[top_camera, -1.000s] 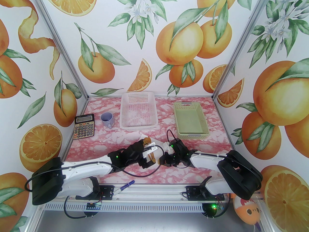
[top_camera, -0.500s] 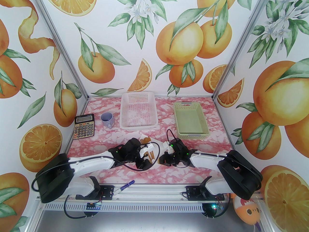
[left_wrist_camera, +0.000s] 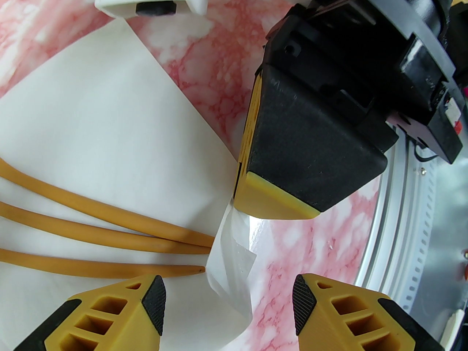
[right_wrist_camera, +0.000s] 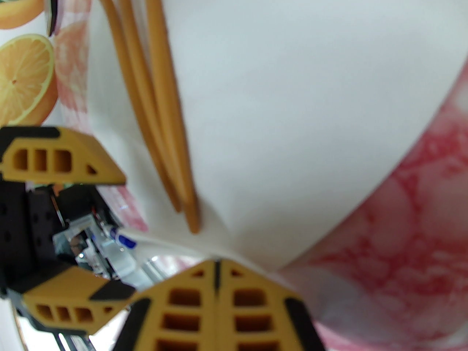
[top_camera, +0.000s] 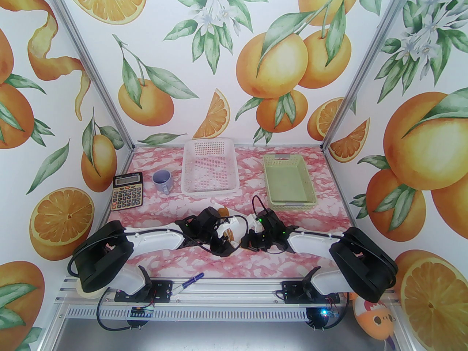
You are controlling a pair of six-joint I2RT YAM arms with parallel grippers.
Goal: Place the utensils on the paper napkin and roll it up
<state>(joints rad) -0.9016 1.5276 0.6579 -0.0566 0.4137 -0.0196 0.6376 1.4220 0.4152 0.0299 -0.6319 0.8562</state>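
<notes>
The paper napkin [top_camera: 239, 228] lies on the pink marbled table between my two grippers, white and thin [left_wrist_camera: 91, 141]. Three slim orange-brown utensil handles [left_wrist_camera: 109, 232] rest side by side on it [right_wrist_camera: 157, 123]. My right gripper [right_wrist_camera: 217, 265] is shut on the napkin's near corner, lifting it slightly; its yellow tip [left_wrist_camera: 272, 205] shows in the left wrist view. My left gripper [left_wrist_camera: 229, 300] stands open just left of that one, with the raised napkin corner [left_wrist_camera: 230, 265] in the gap between its pads and not clamped. In the top view the two grippers [top_camera: 226, 239] [top_camera: 245, 240] nearly meet.
At the back stand a white perforated basket [top_camera: 210, 168] and a green basket [top_camera: 289, 181]. A calculator [top_camera: 127, 191] and a blue-grey mug [top_camera: 162, 181] sit at the left. A blue pen [top_camera: 190, 280] lies on the front rail.
My left arm has swung right and a little nearer, bringing its gripper close to the right gripper, and its jaws have narrowed. The right gripper has kept its hold in place.
</notes>
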